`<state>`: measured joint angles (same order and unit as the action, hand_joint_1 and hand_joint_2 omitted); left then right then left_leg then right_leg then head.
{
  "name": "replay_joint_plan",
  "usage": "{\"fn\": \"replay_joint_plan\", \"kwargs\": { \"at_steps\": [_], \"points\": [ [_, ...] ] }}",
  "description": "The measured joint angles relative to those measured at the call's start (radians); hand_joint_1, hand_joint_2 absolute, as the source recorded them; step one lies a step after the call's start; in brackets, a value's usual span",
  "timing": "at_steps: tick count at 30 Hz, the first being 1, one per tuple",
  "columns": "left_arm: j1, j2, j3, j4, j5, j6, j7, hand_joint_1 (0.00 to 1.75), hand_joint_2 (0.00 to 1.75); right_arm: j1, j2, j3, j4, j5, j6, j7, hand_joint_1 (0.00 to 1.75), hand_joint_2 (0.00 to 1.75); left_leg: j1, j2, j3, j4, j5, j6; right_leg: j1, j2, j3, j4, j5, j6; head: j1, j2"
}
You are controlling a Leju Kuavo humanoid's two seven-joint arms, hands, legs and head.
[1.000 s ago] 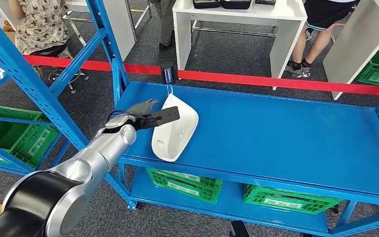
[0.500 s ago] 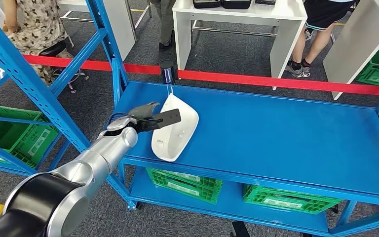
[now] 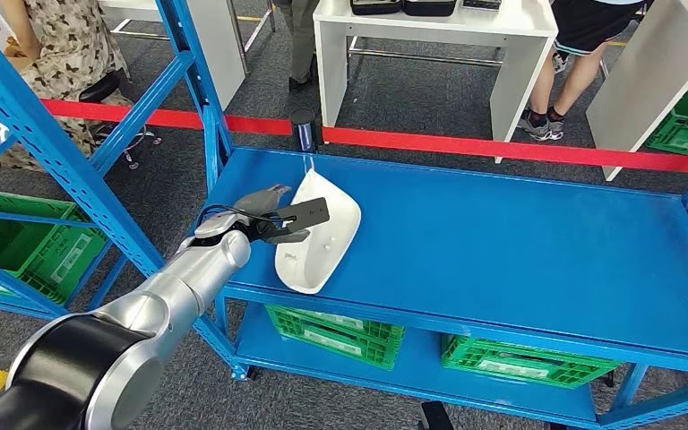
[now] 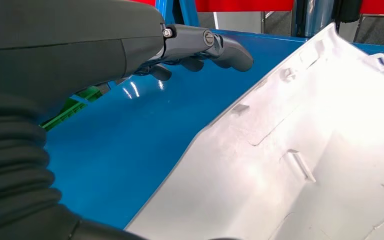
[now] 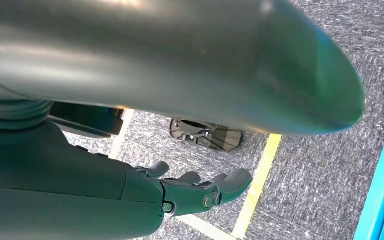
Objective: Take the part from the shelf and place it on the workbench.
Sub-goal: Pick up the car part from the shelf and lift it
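Observation:
The white moulded part (image 3: 322,237) lies on the blue shelf (image 3: 520,242), near its left front corner. My left hand (image 3: 264,215) reaches in from the left at the part's left edge, fingers spread, with one dark finger lying across the part's upper face. In the left wrist view the fingers (image 4: 200,45) stretch out above the blue top, apart from the part (image 4: 305,165), and hold nothing. My right hand (image 5: 195,192) hangs over the grey floor, its fingers loosely apart and holding nothing.
Green crates (image 3: 336,333) (image 3: 524,360) sit on the rack's lower shelf. Another blue shelf rack (image 3: 54,152) stands to the left with a green crate (image 3: 18,242) in it. Beyond a red barrier tape (image 3: 502,148) are white tables and people.
My left hand's fingers have spread a little at the part's edge. The part lies still on the shelf.

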<state>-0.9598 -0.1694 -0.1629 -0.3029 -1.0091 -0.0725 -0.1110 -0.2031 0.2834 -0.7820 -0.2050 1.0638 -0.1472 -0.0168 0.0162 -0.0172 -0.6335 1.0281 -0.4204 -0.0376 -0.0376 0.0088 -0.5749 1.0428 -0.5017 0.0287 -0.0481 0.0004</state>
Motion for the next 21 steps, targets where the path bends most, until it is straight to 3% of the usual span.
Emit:
{"fn": "replay_joint_plan", "kwargs": {
  "at_steps": [1,2,5,6,21],
  "points": [
    [0.000,0.000,0.000,0.000,0.000,0.000,0.000,0.00,1.75,0.000,0.000,0.000,0.000,0.001,0.000,0.000,0.00,0.00,0.000,0.000,0.000,0.000,0.000,0.000,0.000,0.000,0.000,0.000,0.000,0.000,0.000,0.000],
    [0.000,0.000,0.000,0.000,0.000,0.000,0.000,0.21,1.75,0.000,0.000,0.000,0.000,0.001,0.000,0.000,0.00,0.00,0.000,0.000,0.000,0.000,0.000,0.000,0.000,0.000,0.000,0.000,0.000,0.000,0.000,0.000],
    [0.001,0.000,0.000,0.000,0.000,0.000,-0.004,1.51,1.75,0.000,0.000,0.000,0.000,0.001,0.000,0.000,0.00,0.00,0.000,0.000,0.000,0.000,0.000,0.000,0.000,0.000,0.000,0.000,0.000,0.000,0.000,0.000],
    [0.001,0.000,0.001,0.000,0.001,0.000,-0.005,1.75,1.75,0.000,0.000,0.000,0.000,0.001,0.000,0.000,0.00,0.00,0.000,0.000,0.000,0.000,0.000,0.000,0.000,0.000,0.000,0.000,0.000,0.000,0.000,0.000],
    [0.003,-0.001,0.010,0.000,0.002,0.000,-0.019,1.75,1.75,0.000,0.000,0.000,0.000,-0.003,-0.003,-0.002,0.00,0.00,0.000,0.000,0.000,0.000,0.000,0.000,0.000,0.000,0.000,-0.001,0.000,0.000,0.000,0.000]
  ]
}}
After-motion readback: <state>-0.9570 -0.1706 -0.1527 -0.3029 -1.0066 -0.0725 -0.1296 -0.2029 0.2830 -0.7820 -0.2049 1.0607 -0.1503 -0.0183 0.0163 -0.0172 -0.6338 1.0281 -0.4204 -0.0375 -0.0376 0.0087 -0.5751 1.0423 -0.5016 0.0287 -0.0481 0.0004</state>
